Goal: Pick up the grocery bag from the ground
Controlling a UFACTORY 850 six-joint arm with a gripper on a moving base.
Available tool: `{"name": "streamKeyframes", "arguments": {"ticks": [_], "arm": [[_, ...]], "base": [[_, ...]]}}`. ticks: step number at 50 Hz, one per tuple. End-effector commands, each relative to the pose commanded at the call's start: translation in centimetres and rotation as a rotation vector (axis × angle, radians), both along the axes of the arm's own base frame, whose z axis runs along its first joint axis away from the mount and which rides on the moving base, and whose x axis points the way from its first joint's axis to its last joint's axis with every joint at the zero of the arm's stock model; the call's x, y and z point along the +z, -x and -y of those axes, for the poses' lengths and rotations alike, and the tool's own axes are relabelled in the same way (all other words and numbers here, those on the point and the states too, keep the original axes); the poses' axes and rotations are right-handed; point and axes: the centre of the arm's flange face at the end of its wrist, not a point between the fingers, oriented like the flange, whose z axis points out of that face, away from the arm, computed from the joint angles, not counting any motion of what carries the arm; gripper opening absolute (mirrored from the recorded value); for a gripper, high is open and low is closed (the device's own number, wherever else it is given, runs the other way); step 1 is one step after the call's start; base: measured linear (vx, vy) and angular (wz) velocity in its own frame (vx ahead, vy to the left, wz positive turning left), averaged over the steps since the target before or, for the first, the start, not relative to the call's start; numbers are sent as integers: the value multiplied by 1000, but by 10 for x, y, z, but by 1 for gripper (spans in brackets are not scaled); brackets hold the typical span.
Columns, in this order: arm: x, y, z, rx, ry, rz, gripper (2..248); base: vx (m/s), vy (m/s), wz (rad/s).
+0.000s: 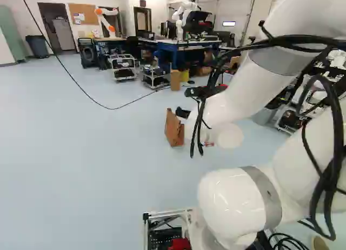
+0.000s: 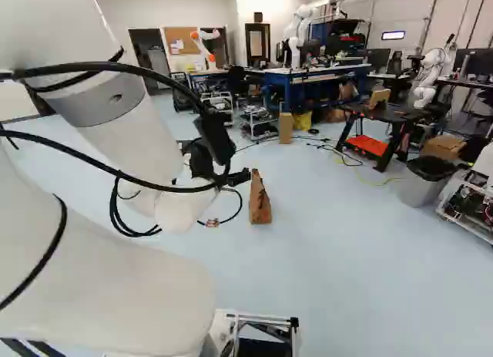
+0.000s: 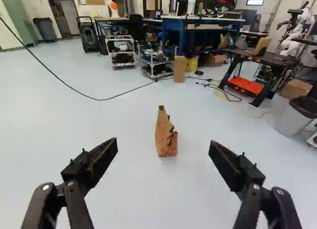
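From the left edge of the left base view: green cabinet by the wall, then dark bin, open doorway behind. Across the floor, long black cable, running toward the benches. Further along, another robot, white with orange joints. Below and right of that, two wheeled carts, loaded. Near the middle, brown paper bag, upright on the floor, top narrow and ragged. Beyond it, upright cardboard box, just by a blue workbench. To the right of the bag, white arm with black cables, reaching forward. At its end, black gripper, partly hidden by the arm.

In the wrist view: jaws wide apart, with the bag ahead, past the tips, lined up with the gap. Standing clear of both sides, resting on the floor.

Toward the right of the right base view: black table with orange-red lower shelf, then grey bin with black liner.
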Motion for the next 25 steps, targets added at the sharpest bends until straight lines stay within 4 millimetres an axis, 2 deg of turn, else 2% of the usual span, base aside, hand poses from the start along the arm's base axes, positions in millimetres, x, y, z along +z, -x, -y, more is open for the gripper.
{"name": "streamKeyframes", "arguments": {"ticks": [11, 25], "arm": [[0, 0, 0, 0, 0, 0, 247], [0, 0, 0, 0, 0, 0, 247]], "base": [[45, 0, -2], [169, 0, -17]]}}
